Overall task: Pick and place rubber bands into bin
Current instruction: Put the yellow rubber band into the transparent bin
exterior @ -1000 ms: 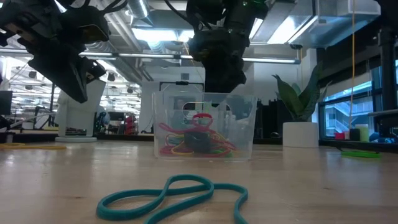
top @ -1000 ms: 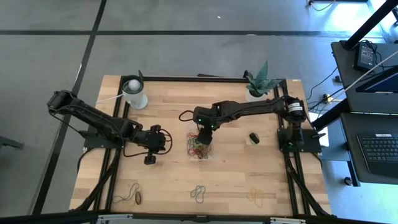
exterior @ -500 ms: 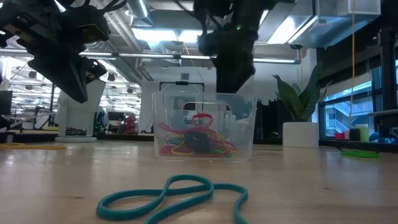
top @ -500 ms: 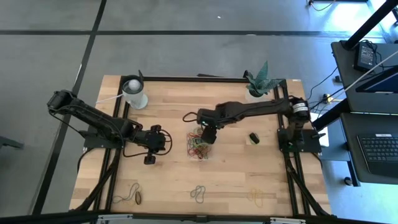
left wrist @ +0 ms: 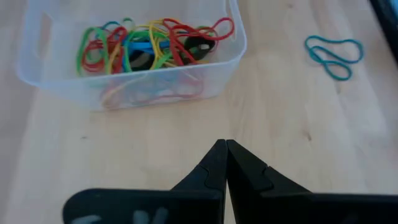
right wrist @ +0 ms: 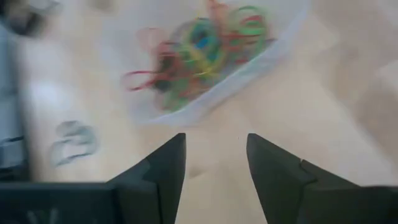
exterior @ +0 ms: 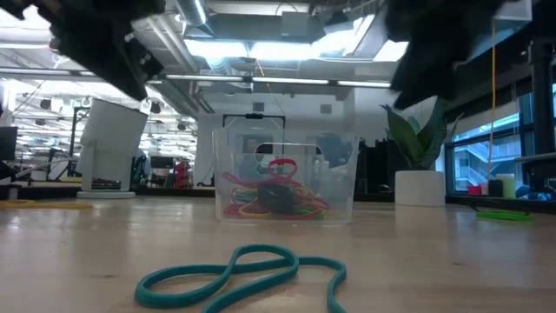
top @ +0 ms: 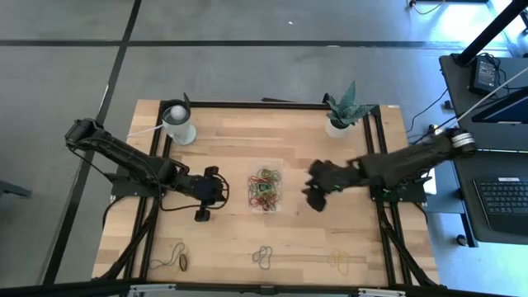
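Observation:
The bin (top: 266,189), a small clear container, stands on its base at the table's middle, with a tangle of red, green, yellow and blue rubber bands (left wrist: 149,45) inside. A teal rubber band (exterior: 243,274) lies flat near the table's front edge. My left gripper (left wrist: 225,146) hovers shut and empty just left of the bin (left wrist: 130,50). My right gripper (right wrist: 216,146) hangs open and empty above the table, right of the bin (right wrist: 242,78), its fingers slanting down toward it.
A white cup (top: 179,122) stands at the back left and a potted plant (top: 340,114) at the back right. Along the front edge lie a dark and yellow band (top: 177,258), the teal band (top: 262,257) and a yellow band (top: 341,261).
My right gripper has swept quickly from above the bin toward the table's right edge and now hangs clear of the bin. My left gripper has risen a little. The bin and its bands have stayed in place.

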